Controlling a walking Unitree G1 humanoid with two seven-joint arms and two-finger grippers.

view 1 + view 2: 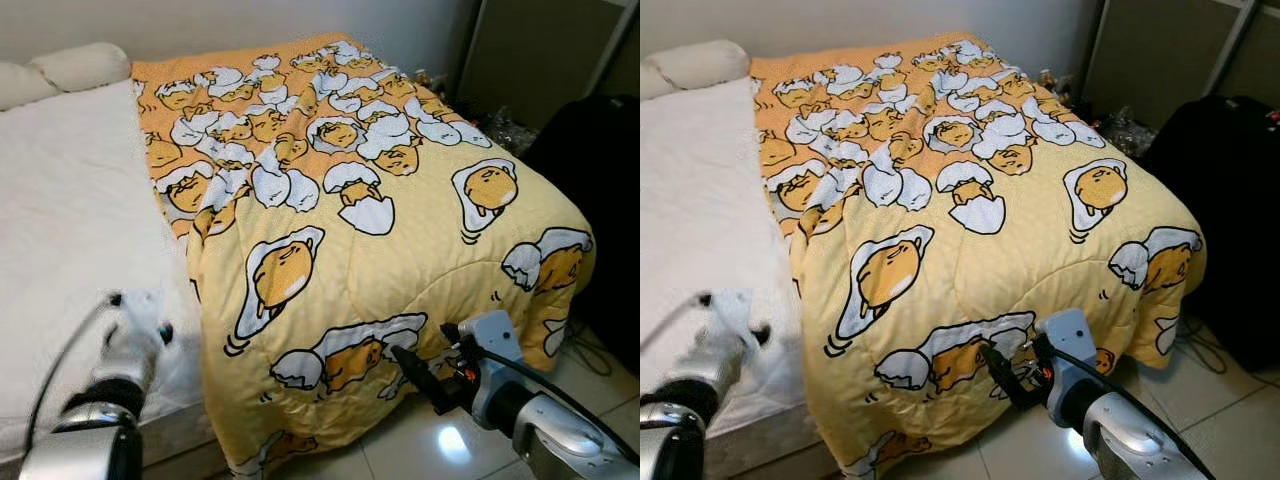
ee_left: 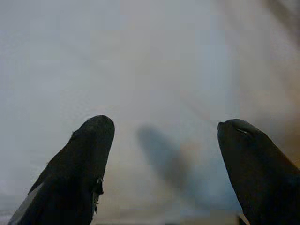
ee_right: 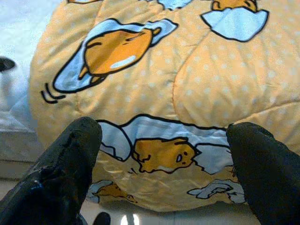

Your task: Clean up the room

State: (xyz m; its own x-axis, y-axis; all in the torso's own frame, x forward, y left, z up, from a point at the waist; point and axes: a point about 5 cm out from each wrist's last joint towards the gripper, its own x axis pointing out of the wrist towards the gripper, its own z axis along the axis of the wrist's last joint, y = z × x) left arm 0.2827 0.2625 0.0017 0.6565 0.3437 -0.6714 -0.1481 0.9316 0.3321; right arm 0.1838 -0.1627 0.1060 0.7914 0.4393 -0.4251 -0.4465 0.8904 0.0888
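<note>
A yellow quilt [image 1: 340, 200] printed with egg characters covers the right half of the bed and hangs over its foot end. The left half is bare white mattress sheet [image 1: 70, 200], with a pale pillow [image 1: 80, 65] at the head. My right gripper [image 1: 408, 362] is low at the foot of the bed, open, its fingers [image 3: 70, 154] pointing at the hanging quilt edge [image 3: 159, 154] with nothing between them. My left gripper [image 2: 164, 124] hovers open just above the white sheet near the bed's front edge, empty and blurred in the head views.
A large black bag [image 1: 600, 200] stands right of the bed. Small clutter [image 1: 500, 125] lies on the floor by the far wall. A cable [image 1: 590, 350] trails on the glossy tile floor [image 1: 420, 440] near the bed's corner.
</note>
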